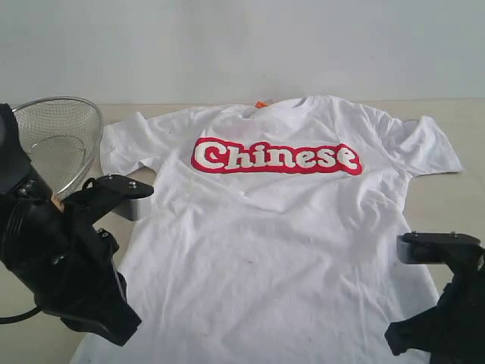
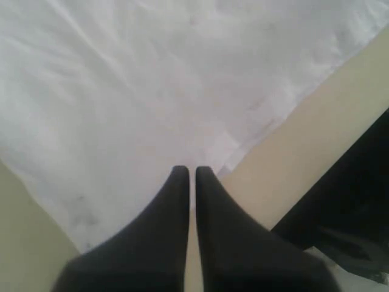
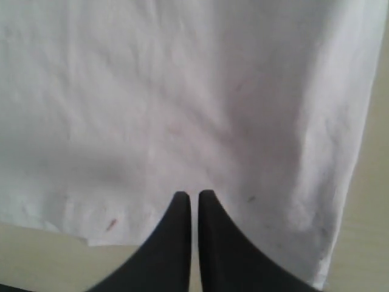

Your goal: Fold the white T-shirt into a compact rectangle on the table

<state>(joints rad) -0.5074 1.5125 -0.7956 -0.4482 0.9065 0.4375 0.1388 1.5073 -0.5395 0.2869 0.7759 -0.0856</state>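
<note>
- You've got the white T-shirt (image 1: 280, 227) spread flat, front up, on the table (image 1: 462, 205). It fills mid-frame in the exterior view, collar toward the top, hem at the bottom edge.
- The red lettering band (image 1: 276, 157) sits upper centre.
- Left gripper (image 2: 190, 171): clenched, tips over the cloth near a corner of it. Can't tell if they touch.
- Right gripper (image 3: 190, 196): clenched, tips over the cloth near its edge.
- The wire mesh bowl (image 1: 57, 136) is upper left, beside a sleeve.
</note>
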